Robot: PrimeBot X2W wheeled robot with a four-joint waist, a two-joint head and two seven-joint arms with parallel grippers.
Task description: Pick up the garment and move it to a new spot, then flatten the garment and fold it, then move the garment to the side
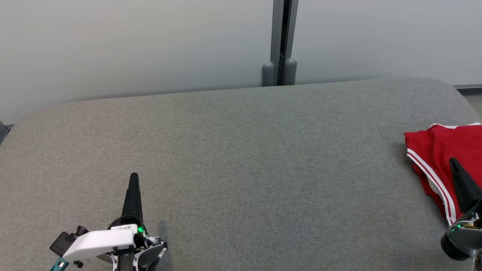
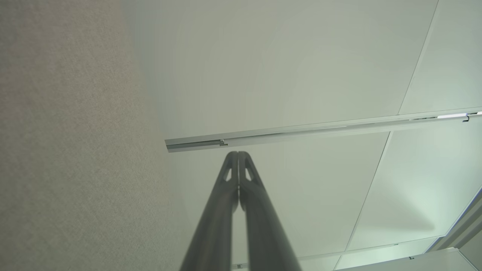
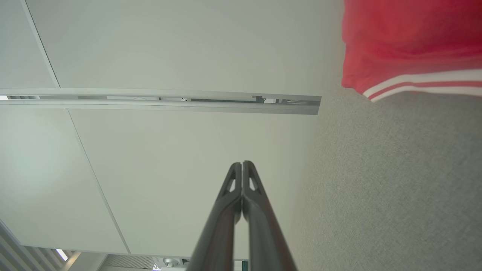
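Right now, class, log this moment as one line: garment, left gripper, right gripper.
garment: red, white stripes, lying at right end of table | left gripper: shut, empty, over bare table | right gripper: shut, empty, beside garment

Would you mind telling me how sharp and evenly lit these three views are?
Head view: soft, even light, no glare, a faint shadow beside the left gripper. Left wrist view: the grey fabric surface looks soft. Right wrist view: the red garment with white stripes is out of focus; the right gripper looks crisp.
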